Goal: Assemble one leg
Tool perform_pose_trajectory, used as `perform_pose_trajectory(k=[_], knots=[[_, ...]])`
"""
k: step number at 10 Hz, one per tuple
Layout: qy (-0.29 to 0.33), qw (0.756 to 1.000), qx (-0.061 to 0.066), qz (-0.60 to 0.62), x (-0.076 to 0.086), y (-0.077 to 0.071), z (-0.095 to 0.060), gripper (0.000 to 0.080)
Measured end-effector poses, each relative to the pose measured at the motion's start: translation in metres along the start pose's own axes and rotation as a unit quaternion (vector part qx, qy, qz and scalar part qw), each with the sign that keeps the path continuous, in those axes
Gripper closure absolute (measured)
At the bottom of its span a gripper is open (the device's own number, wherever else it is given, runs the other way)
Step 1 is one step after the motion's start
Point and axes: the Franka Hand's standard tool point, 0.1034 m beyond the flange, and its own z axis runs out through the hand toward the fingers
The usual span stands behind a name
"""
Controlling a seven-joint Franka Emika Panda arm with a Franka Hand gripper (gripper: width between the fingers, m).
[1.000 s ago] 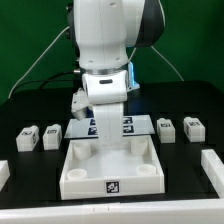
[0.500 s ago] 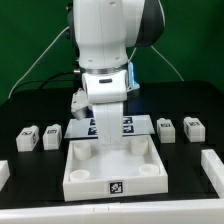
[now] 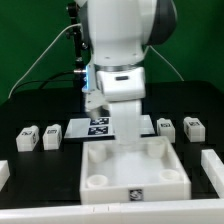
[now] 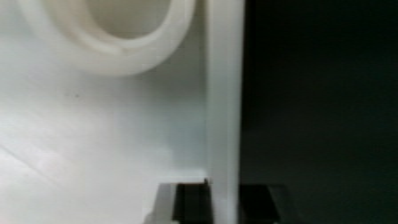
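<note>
Leg [image 3: 28,137] by the table edge at the exterior view's left, untouched; gripper [image 4: 219,206] clamped on the panel [image 3: 105,195] wall.

A second leg [image 3: 52,135] lies just beside it; the marker board [image 3: 100,127] sits mid-table toward the back edge; the panel fills the front middle, its wall pinched between the dark fingertips [image 4: 183,205] in the wrist view; a third leg [image 3: 166,129] and a fourth leg [image 3: 192,127] lie toward the opposite edge. Each looks a light, stiff plastic block, probably smooth and apt to slip; I judge the long flat sides at mid-length the best hold. Square black-and-white tags mark legs, board and panel; no brand or legible writing shows.
</note>
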Motion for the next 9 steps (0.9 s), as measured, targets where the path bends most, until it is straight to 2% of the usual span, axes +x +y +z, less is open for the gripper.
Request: perform_pose_trajectory(k=[2, 5, 6, 7, 9], knots=[[0.004, 1.000, -0.006, 0.006, 0.018, 0.027, -0.003, 0.0739], [0.001, 1.000, 0.019, 0.017, 0.042, 0.030, -0.005, 0.0739], [-0.001, 0.999, 0.030, 0.021, 0.043, 0.030, -0.003, 0.0739], [-0.001, 0.999, 0.034, 0.016, 0.042, 0.030, 0.001, 0.0739], [0.002, 0.999, 0.034, 0.010, 0.040, 0.029, 0.005, 0.0736]])
